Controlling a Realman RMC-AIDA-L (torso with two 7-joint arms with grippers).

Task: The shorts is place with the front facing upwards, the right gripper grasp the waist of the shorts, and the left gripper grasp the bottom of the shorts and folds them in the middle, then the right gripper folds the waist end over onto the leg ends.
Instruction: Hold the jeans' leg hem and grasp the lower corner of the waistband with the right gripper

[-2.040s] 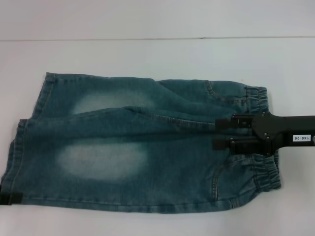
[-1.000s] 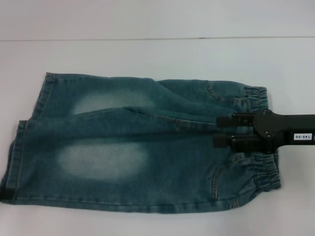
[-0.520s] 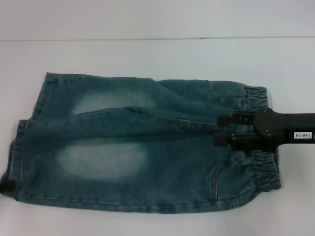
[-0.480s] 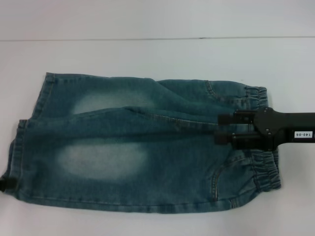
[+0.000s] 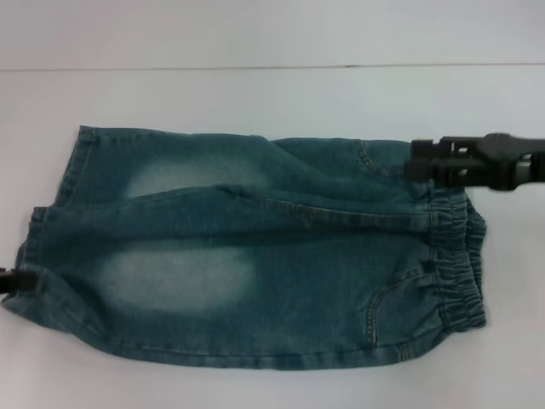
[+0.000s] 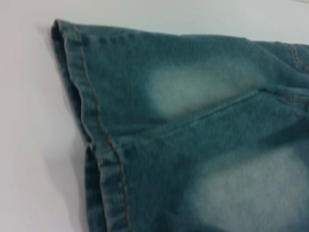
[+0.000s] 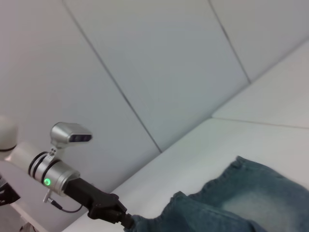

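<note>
Reaching in from the worktop's right edge, the right hand (image 5: 421,162) sits at the far end of the waist of the shorts (image 5: 456,256), its black fingers open and raised above the gathered band, not pinching it. At the opposite side, the left hand (image 5: 21,279) shows only as a dark tip at the near leg hem; the right wrist view has it clamped on the bottom of the shorts (image 6: 91,121). Between them the shorts (image 5: 255,247) lie flat across the middle of the white worktop (image 5: 255,94), front up, long axis running left to right, waist toward the right edge and leg ends toward the left. Denim like this is probably soft and limp but fairly heavy for cloth, so it should drape and sag from any grip instead of holding shape. It looks neither slippery nor fragile. The thick elastic band and doubled, stitched hems seem the surest places to grip, being bulkier than the single-layer panels.
</note>
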